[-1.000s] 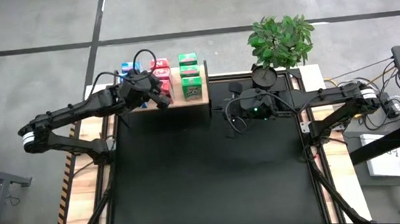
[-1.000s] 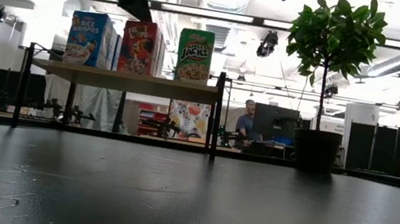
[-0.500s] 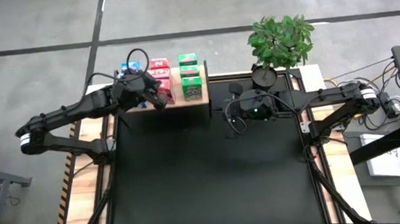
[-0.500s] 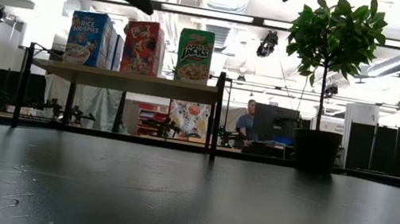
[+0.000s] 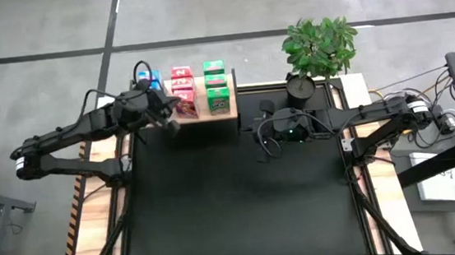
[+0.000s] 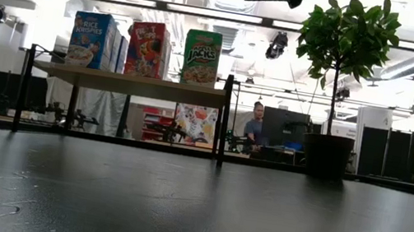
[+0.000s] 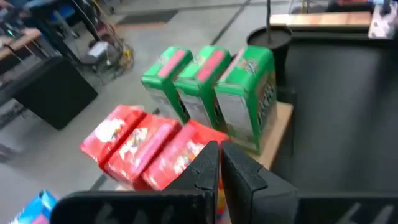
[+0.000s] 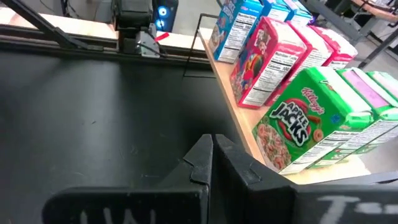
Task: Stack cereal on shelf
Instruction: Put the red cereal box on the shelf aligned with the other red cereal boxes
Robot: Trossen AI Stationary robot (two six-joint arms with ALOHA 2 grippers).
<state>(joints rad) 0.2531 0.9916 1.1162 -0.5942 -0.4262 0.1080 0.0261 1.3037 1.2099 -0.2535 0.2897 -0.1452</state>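
Three rows of cereal boxes stand upright on the pale wooden shelf (image 5: 228, 117) at the table's far left: blue (image 5: 147, 77), red (image 5: 183, 88) and green (image 5: 216, 85). The low view shows their fronts, blue (image 6: 92, 40), red (image 6: 144, 48), green (image 6: 201, 57), on the shelf board (image 6: 129, 83). My left gripper (image 5: 171, 120) hovers shut and empty, just left of and in front of the red boxes (image 7: 146, 146). My right gripper (image 5: 263, 133) waits shut and empty right of the shelf, facing the green boxes (image 8: 311, 124).
A potted plant (image 5: 319, 45) stands at the far edge right of the shelf; its pot (image 6: 326, 156) shows in the low view. The black mat (image 5: 234, 201) spreads over the middle and near part of the table. People sit in the room behind (image 6: 256, 124).
My left gripper has drawn back from the red boxes toward the table's left edge and risen a little. The boxes stand as they did.
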